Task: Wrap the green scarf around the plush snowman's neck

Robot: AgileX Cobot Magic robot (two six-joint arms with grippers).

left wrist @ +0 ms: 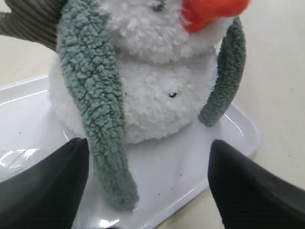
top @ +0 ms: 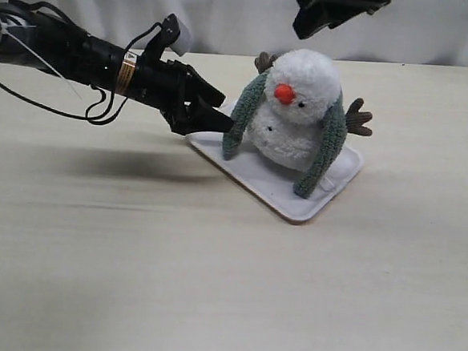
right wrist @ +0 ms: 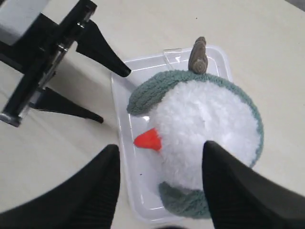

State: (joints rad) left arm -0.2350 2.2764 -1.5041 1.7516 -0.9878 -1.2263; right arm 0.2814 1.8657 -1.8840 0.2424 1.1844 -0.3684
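The plush snowman (top: 303, 108) sits on a white tray (top: 296, 200), its orange nose facing front left. The green scarf (top: 326, 142) runs behind the neck, and both ends hang down the front, uncrossed. My left gripper (top: 222, 115) is open right next to the left-hand end (top: 239, 126). In the left wrist view that end (left wrist: 102, 129) hangs between the open fingers (left wrist: 47, 186), untouched. My right gripper (top: 334, 10) hovers open above the head. Seen from the right wrist, the snowman (right wrist: 209, 124) lies below and the scarf (right wrist: 152, 90) rings its back.
The tray (left wrist: 190, 176) lies slantwise on a pale wooden table (top: 210, 286), with a white curtain behind. Brown twig arms (top: 358, 118) stick out at both sides. From the right wrist, the left gripper (right wrist: 112, 95) shows beside the tray (right wrist: 125, 162).
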